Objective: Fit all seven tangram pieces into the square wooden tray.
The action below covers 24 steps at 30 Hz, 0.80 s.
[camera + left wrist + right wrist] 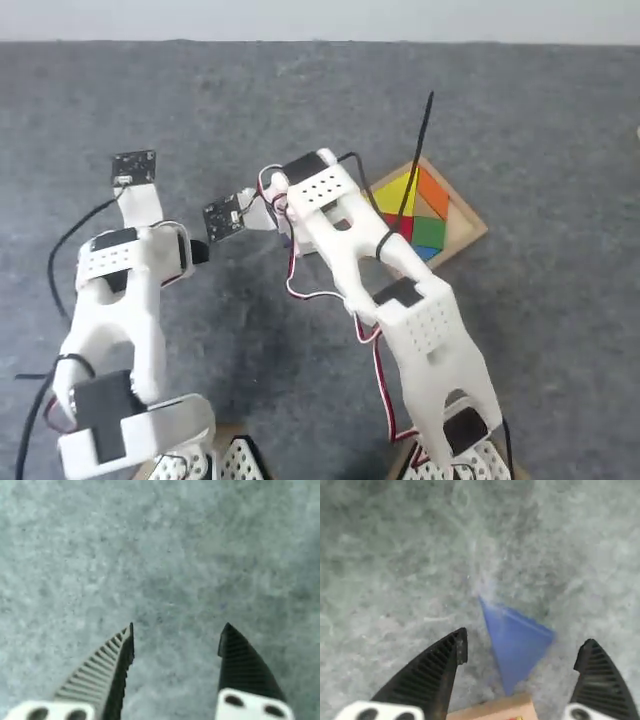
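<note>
Left gripper [179, 625] hangs over bare grey counter [520, 110], well apart from the tray. Its fingers [107, 672] are released, with nothing between them. This arm looks idle for this step.

Right gripper [526, 636] is over the blue triangle [517, 640]. Its fingers [437, 667] are spread wide, 1 on each side of the piece and not touching it. The triangle lies flat on the counter, just beside the wooden edge of the tray [495, 711] and outside it. 1 corner points away from the tray.

In the high view the tray [462, 205] sits beyond the right arm, turned like a diamond. It holds a yellow piece [395, 190], orange piece [432, 190], red piece [400, 222], green piece [430, 232] and a small blue piece [425, 252]. The arm covers the tray's near corner, so I cannot tell how many of the 7 are seated or where the gap is.

Step in hand, by my read: the pick of the loose blue triangle, late in the task. Next move calls for lowering the right gripper and closing the fingers across the triangle's edges. Then lift, turn it to match the open slot, and set it in. The piece is thin and flat, so the fingers may slide over it or push it against the tray wall.
</note>
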Available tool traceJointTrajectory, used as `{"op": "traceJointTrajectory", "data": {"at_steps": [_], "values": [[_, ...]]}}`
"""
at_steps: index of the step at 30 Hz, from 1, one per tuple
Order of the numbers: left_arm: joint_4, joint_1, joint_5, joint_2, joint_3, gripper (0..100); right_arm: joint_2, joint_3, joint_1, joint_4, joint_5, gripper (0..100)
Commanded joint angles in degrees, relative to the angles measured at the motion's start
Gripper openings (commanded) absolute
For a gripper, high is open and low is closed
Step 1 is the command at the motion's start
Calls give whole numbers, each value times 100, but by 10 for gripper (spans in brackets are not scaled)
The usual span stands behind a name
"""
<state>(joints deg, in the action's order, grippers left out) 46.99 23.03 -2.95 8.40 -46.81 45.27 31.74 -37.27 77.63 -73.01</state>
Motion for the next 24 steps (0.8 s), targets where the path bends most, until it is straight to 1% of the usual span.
{"op": "traceJointTrajectory", "data": {"at_steps": [1,9,11,15,17,21,24], "values": [[-97,-26,9,334,22,266,101,510,-57,-40,-62,343],[-97,-26,9,334,13,266,391,686,-40,277,-88,331],[-97,-26,18,334,13,266,391,686,-40,400,-88,277],[-97,-26,18,334,13,266,374,686,-22,576,-88,109],[-97,-26,26,334,13,266,374,686,-22,576,-88,51],[-97,-26,26,334,13,266,365,686,-31,602,-62,67],[-97,-26,26,334,13,266,365,844,-66,840,53,57]]}}
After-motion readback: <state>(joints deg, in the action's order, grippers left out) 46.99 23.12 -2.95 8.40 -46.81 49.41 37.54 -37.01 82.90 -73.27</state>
